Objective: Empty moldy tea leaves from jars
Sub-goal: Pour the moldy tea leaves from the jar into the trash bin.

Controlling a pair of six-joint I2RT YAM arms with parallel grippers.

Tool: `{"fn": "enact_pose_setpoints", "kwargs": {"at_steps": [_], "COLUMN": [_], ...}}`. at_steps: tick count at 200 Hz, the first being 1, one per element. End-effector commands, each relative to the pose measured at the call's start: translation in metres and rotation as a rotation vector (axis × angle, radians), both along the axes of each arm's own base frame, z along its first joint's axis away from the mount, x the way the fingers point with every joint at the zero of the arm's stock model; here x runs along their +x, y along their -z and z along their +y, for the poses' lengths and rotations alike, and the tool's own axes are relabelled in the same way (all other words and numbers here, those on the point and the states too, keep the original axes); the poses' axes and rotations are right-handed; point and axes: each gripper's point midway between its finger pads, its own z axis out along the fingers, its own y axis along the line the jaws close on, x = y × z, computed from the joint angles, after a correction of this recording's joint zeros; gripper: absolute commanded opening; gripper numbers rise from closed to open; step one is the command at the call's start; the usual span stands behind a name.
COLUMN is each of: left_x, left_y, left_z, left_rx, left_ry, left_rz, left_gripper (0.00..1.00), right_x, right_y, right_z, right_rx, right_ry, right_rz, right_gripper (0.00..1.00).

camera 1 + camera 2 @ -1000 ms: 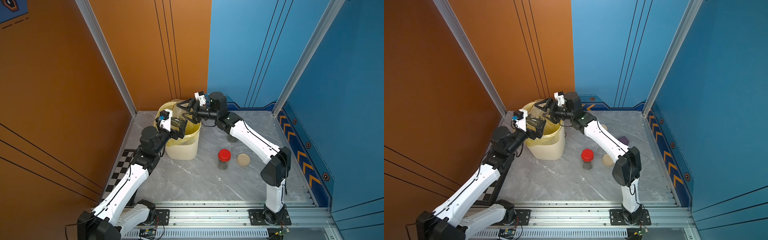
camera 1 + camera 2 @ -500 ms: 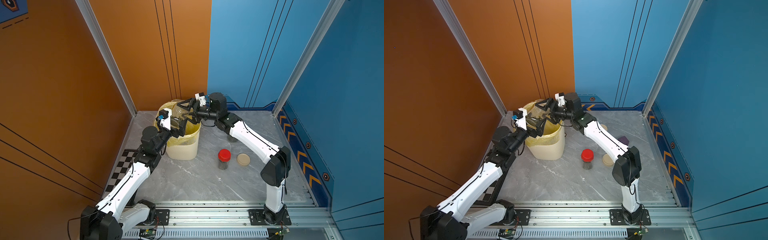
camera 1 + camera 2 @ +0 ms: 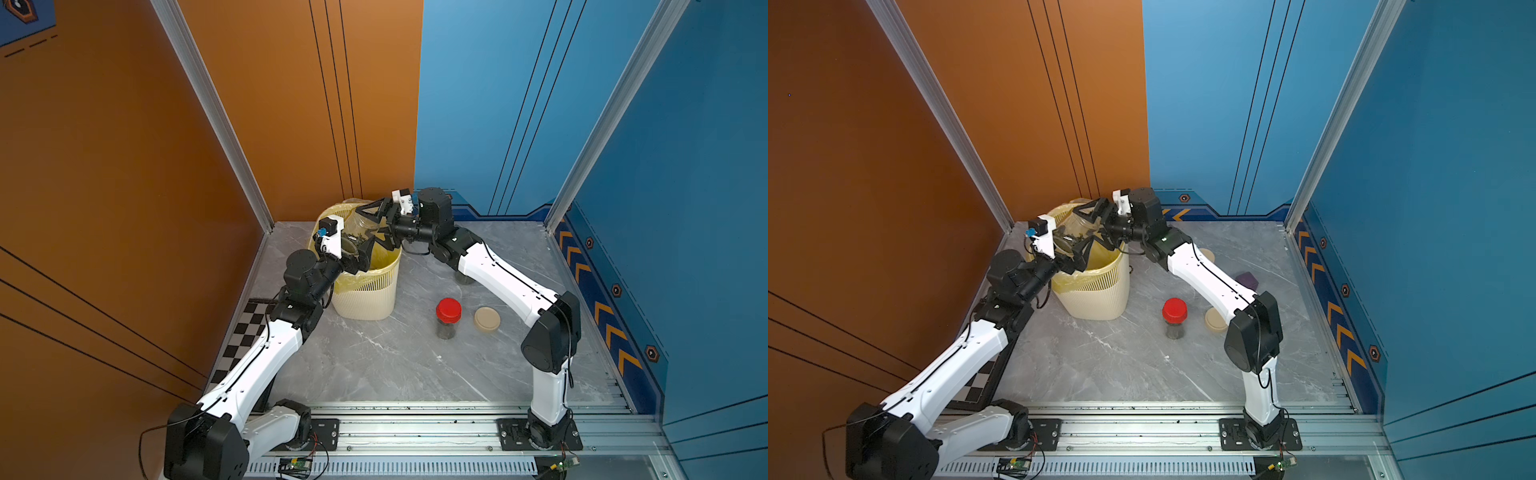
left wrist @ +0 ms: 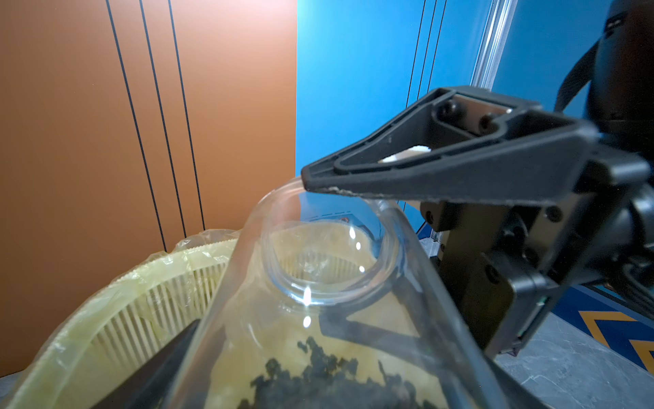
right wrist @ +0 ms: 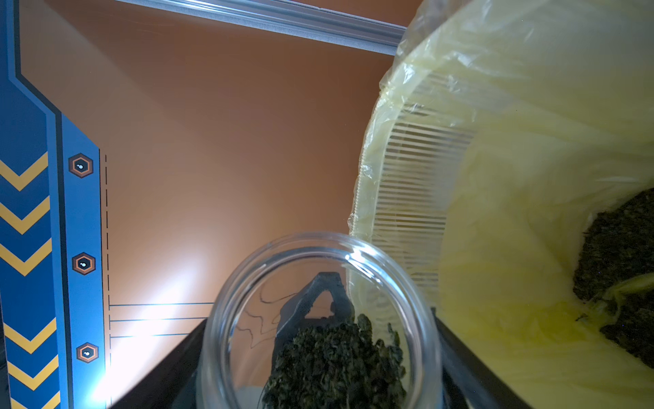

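Cream bin has not shifted; both arms have moved slightly. Right gripper still clamps the jar by its base above the bin, while left gripper gapes wide astride the mouth end, no grip evident. Tea leaves remain inside: pouring looks unfinished.

Cream slatted bin, yellow bag, clear jar, red lid

One jar mostly hidden under the right arm, contents untellable; beige lid half behind its elbow.
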Motion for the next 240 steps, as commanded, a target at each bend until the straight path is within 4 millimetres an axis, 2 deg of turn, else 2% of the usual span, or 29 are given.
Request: {"fn": "enact_pose_setpoints", "kwargs": {"at_steps": [1,76,145,240], "left_x": [0.004,0.007,0.004,0.005], "left_y": [-0.021,-0.015,-0.017,-0.007], "left_z": [0.009,0.004,-0.002,-0.012], "left_rx": [-0.045,-0.054,-0.079,-0.075], "left_ry": [-0.01,0.039,0.127,0.199], "left_rz": [-0.038,-0.013,0.014,0.072], "left_gripper": [0.98,0.98,0.98,0.98], "right_x": [0.0,0.001,0.003,0.001], "right_y": [-0.033,-0.027,-0.016,-0.021], "right_z": [-0.008,-0.004,-0.001,0.0], "right_rx": [0.091,0.102,0.088,0.113], "right_ry": [0.019,0.007,-0.008,-0.017], "right_rz": [-0.046,-0.026,-0.009,-0.005], "right_gripper": [0.56,0.56,0.55,0.55]}}
